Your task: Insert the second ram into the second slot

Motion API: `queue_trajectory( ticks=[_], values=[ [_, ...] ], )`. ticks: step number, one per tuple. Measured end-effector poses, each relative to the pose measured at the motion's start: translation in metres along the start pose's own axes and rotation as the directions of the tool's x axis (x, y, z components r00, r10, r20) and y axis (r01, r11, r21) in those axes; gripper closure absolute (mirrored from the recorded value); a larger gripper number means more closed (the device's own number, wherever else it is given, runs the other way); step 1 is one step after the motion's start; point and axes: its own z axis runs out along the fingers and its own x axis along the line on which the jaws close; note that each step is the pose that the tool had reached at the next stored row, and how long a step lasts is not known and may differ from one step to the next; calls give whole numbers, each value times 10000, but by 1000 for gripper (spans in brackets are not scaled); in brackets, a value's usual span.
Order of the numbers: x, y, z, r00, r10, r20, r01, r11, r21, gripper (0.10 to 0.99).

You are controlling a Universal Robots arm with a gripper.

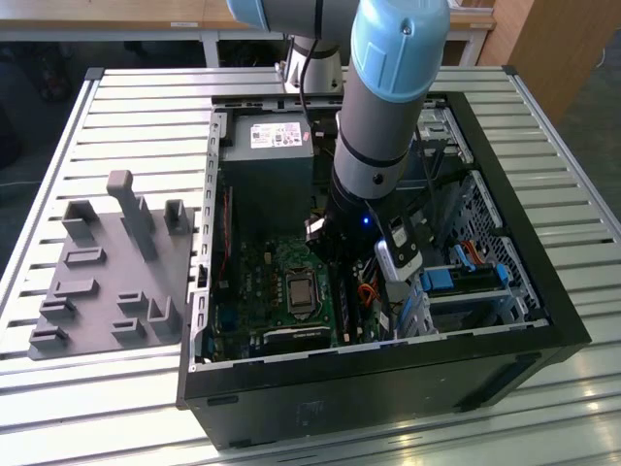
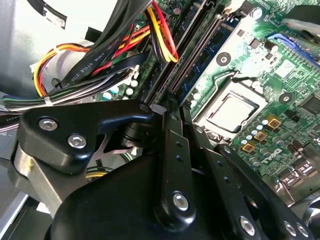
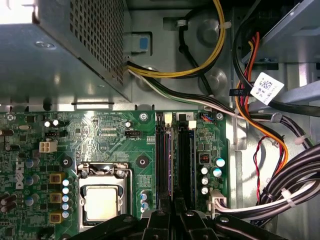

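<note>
Black metal comes first: your hand [image 2: 167, 112] hangs low inside the computer case [image 1: 388, 393], right at the near end of the memory slots. You cannot tell if the hand is clenched or let go, or if it grasps anything.

Use the shiny processor socket [image 2: 232, 107] as your landmark. Just beside it, in the second wrist view, a dark-blue stick [image 2: 200, 67] stands in a slot. It may be the second ram, but you cannot tell for sure. On the stick's far side from the socket runs a long black slot [image 2: 192, 55] with rows of tiny teeth showing, so I think that one is bare.

This is what matters most. Both the stick and the black slot run long and straight away from the hand, and the hand lines up with them. The slots lie side by side, very close, so I think a small slip sideways would land on the wrong one.

Room is tight. On the side of the slots away from the socket, a thick bundle of cables [image 2: 100, 65] crowds in. Past the far end of the slots sits the grey power box [image 3: 65, 45]. The case rests on a ribbed metal desk [image 1: 97, 408].
</note>
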Motion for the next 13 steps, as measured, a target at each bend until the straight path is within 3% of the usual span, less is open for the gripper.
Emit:
queue_trajectory(
  ticks=[13],
  values=[
    [19, -10, 21, 10000, 0, -1, 0, 10000, 2, 949]
  ],
)
